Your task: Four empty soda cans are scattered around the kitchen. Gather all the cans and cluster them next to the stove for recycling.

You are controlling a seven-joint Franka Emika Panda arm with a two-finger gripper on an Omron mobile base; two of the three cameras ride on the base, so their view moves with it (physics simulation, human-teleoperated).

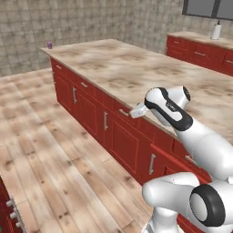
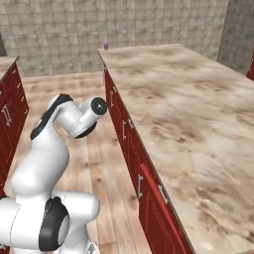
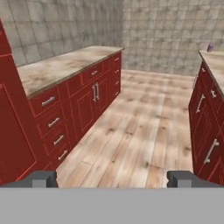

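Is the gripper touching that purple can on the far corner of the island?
Apart. In the hand view the gripper sits open at the near edge while the purple can stands far off on the island counter, wooden floor between them.

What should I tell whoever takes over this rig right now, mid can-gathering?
Gripper: open and empty, pointing down the aisle between the cabinet runs.
Cans: one purple can stands at the far corner of the island countertop, near the tiled wall; it also shows in the right base view and the hand view.
Done: nothing held, no cans clustered that these views show.
Left: probably drive down the aisle to that far corner, pick the can and carry it to the stove, then find the others.
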